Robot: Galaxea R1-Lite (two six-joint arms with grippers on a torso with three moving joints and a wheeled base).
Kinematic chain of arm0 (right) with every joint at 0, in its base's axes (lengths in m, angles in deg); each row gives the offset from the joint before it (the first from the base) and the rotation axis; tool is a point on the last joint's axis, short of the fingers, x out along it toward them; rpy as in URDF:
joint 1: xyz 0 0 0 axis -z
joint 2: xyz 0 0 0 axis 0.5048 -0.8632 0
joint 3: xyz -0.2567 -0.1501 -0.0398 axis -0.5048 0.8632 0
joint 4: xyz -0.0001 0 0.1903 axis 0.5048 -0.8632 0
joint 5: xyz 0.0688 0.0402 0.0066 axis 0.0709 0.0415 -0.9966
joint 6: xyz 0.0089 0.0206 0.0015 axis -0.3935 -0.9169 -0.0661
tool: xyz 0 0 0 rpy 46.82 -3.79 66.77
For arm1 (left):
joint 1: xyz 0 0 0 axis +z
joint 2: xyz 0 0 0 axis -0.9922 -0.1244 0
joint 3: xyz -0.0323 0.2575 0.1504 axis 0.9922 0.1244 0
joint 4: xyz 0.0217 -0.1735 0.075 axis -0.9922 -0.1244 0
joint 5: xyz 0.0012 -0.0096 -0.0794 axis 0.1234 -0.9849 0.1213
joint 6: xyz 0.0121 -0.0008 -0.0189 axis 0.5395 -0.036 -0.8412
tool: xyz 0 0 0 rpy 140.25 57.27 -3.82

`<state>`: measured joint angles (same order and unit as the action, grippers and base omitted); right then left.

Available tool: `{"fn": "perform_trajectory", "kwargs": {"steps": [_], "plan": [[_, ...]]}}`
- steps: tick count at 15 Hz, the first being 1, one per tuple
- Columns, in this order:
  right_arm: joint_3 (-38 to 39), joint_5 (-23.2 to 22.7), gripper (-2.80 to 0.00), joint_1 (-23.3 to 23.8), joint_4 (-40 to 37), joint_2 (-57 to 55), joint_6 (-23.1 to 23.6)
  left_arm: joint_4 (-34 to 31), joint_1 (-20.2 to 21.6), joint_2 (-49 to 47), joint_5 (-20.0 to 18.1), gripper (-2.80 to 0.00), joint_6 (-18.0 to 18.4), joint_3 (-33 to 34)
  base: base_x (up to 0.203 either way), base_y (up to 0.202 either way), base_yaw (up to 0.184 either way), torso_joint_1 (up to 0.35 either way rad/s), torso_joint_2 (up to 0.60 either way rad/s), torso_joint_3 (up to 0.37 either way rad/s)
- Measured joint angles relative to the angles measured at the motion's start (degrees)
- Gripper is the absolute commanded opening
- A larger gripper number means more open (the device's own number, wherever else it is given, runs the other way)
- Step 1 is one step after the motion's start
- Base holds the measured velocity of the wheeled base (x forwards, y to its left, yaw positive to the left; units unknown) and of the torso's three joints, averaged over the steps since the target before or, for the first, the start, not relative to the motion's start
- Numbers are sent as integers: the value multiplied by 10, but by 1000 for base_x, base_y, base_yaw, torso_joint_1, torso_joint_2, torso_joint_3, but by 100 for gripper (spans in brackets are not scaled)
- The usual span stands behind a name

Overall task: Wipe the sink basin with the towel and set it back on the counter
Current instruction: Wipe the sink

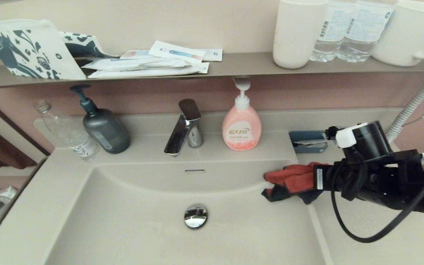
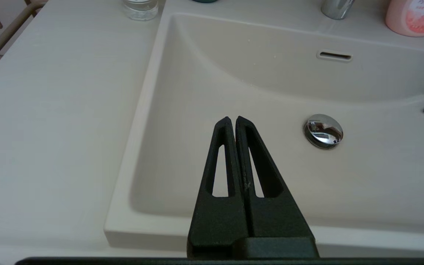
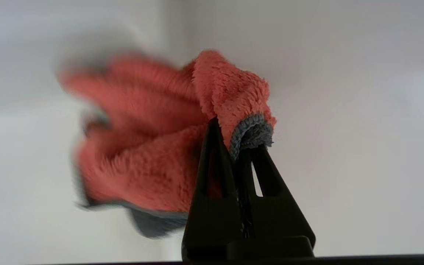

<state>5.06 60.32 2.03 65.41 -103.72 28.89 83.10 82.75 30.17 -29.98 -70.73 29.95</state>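
Observation:
The beige sink basin (image 1: 142, 235) fills the middle of the head view, with its chrome drain plug (image 1: 195, 216) and overflow slot (image 1: 195, 170). At the basin's right rim my right gripper (image 3: 236, 140) is shut on the towel (image 1: 291, 180), red-orange with a dark grey underside. The cloth (image 3: 153, 147) hangs bunched from the fingers, over the basin's right edge. The counter (image 1: 381, 239) lies under the right arm. My left gripper (image 2: 233, 119) is shut on nothing, hovering over the basin's near left part; it does not show in the head view.
Behind the basin stand a chrome faucet (image 1: 184, 127), a pink soap pump (image 1: 241, 127), a dark pump bottle (image 1: 103, 127) and a clear bottle (image 1: 68, 132). A small blue tray (image 1: 307, 141) sits on the right counter. The grey-brown shelf (image 1: 234, 66) carries cups, bottles and a patterned pouch (image 1: 24, 48).

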Motion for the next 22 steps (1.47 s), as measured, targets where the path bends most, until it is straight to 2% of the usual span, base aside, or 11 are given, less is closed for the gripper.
{"fn": "perform_trajectory", "kwargs": {"steps": [4, 7, 9, 13, 15, 17, 19, 22], "plan": [[43, -32, -280, 6, -100, 47, 4, 0, 0, 0, 0, -280, 0, 0, 0, 0, 0, 0, 0, 0], [61, -34, -280, -10, -113, 63, 4, 0, 0, 0, 0, -280, 0, 0, 0, 0, 0, 0, 0, 0], [79, -36, -280, -50, -124, 78, 3, 0, 0, 0, 0, -280, 0, 0, 0, 0, 0, 0, 0, 0], [95, -53, -280, -184, -201, 123, -7, 0, 0, 0, 0, -280, 0, 0, 0, 0, 0, 0, 0, 0], [99, -57, -280, -229, -230, 141, -25, 0, 0, 0, 0, -280, 0, 0, 0, 0, 0, 0, 0, 0], [102, -58, -280, -237, -240, 152, -28, 0, 0, 0, 0, -280, 0, 0, 0, 0, 0, 0, 0, 0], [103, -58, -280, -223, -238, 155, -28, 0, 0, 0, 0, -280, 0, 0, 0, 0, 0, 0, 0, 0], [101, -57, -280, -169, -195, 139, -27, 0, 0, 0, 0, -280, 0, 0, 0, 0, 0, 0, 0, 0]]}}
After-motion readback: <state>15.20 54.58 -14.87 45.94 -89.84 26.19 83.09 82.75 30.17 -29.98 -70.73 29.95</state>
